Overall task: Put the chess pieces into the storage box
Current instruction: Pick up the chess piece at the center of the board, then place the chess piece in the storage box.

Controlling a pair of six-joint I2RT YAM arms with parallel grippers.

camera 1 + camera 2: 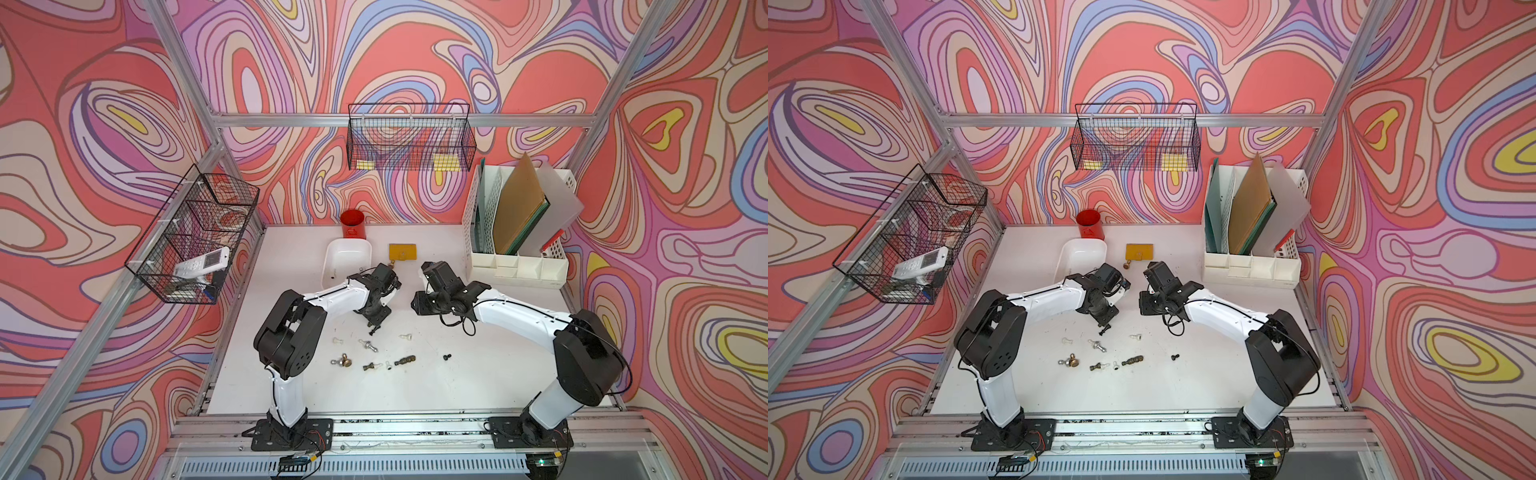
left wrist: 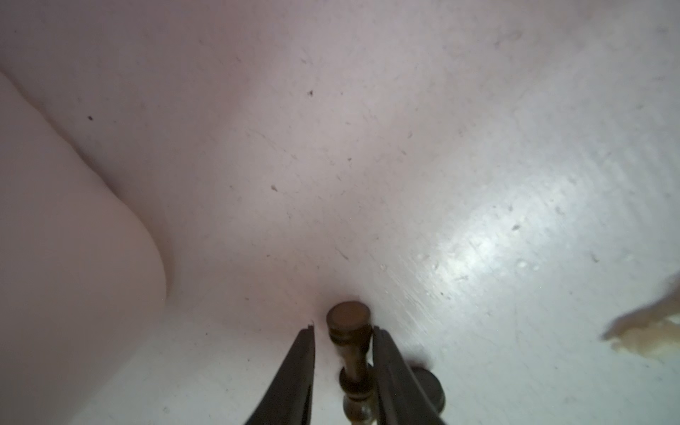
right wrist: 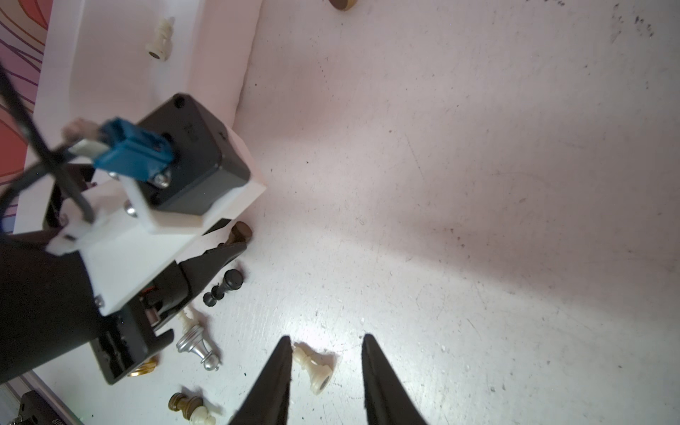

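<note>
The left gripper [image 2: 344, 327] is low over the table [image 2: 404, 147], close to the near right corner of the box [image 1: 348, 254]. Its jaws stand apart around a brown piece [image 2: 349, 320]. One finger touches the piece, and on the other side a small gap shows. The right gripper [image 3: 325, 340] is parted too, and a white piece [image 3: 316, 368] lies on its side between the fingers, not clamped. Other pieces [image 1: 405, 360] lie scattered on the near middle of the table, between the two arms. A black piece [image 3: 224, 287] lies just beside the left gripper. The box stands far, left of centre, in front of a red cup [image 1: 353, 224], and a pale piece [image 3: 160, 36] lies inside it.
</note>
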